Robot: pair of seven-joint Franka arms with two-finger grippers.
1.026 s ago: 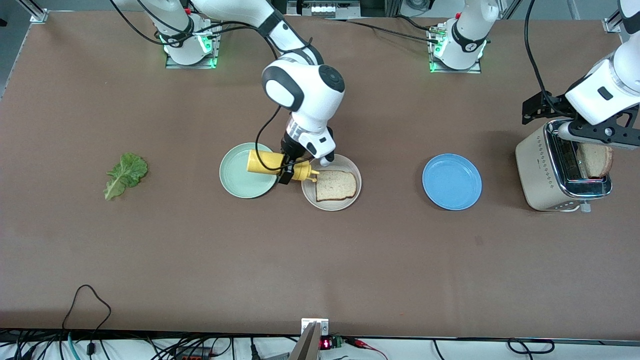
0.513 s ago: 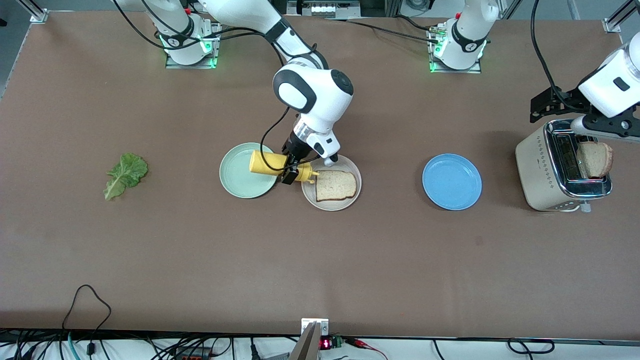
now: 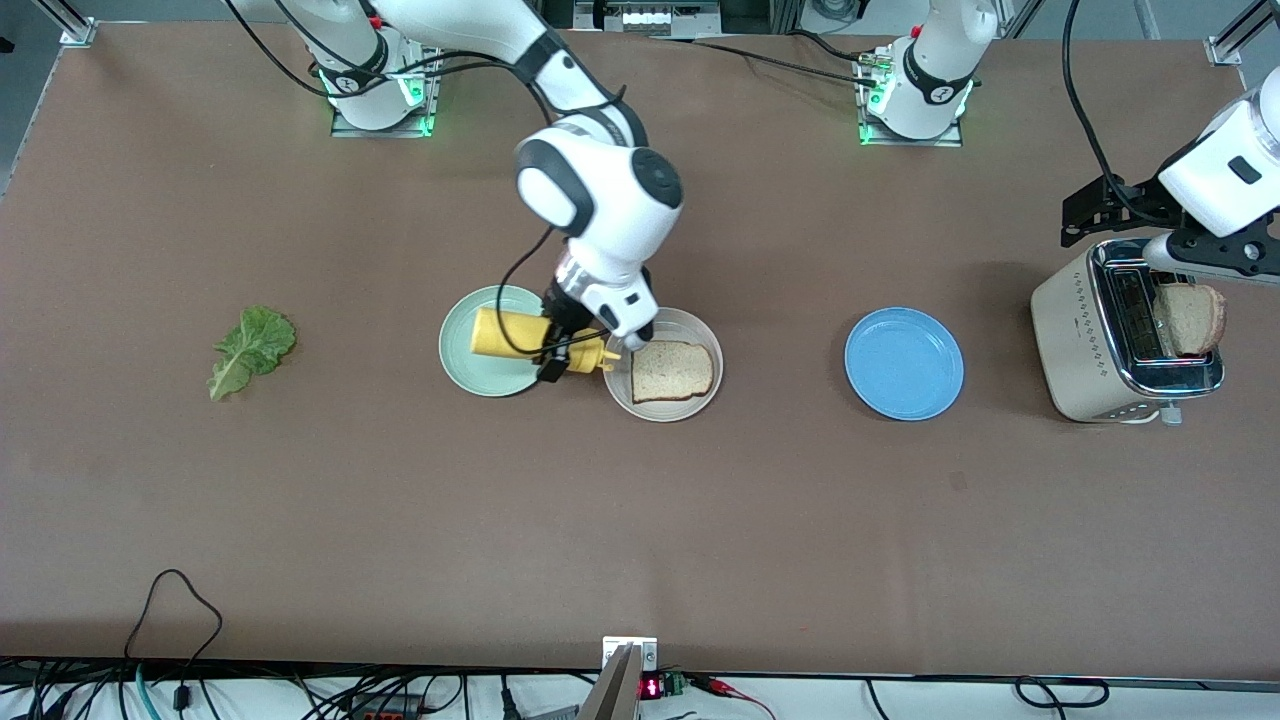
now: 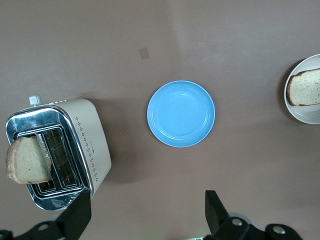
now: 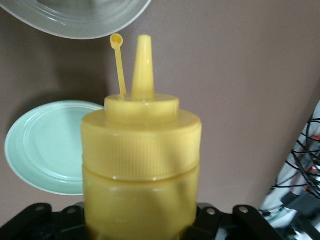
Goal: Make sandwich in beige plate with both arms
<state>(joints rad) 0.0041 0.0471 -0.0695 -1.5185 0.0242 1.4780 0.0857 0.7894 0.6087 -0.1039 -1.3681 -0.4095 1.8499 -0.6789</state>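
Note:
One toast slice point(image 3: 672, 370) lies on the beige plate point(image 3: 664, 408) mid-table. My right gripper point(image 3: 560, 352) is shut on a yellow squeeze bottle point(image 3: 505, 337), held sideways over the mint-green plate point(image 3: 465, 372). Its nozzle points at the beige plate's rim. The right wrist view shows the bottle point(image 5: 142, 160) filling the right gripper point(image 5: 142, 227), cap flipped off. A second toast slice point(image 3: 1190, 318) stands in the toaster point(image 3: 1085, 345). My left gripper point(image 3: 1150, 235) hovers open above the toaster, holding nothing point(image 4: 145, 220). The lettuce leaf point(image 3: 250, 350) lies toward the right arm's end of the table.
A blue plate point(image 3: 903, 362) sits between the beige plate and the toaster, also seen as the blue plate point(image 4: 181, 113) in the left wrist view. Cables run along the table edge nearest the front camera.
The right gripper has moved the bottle slightly away from the toast, still over the mint-green plate. The left gripper rose off the toaster at first and now holds still.

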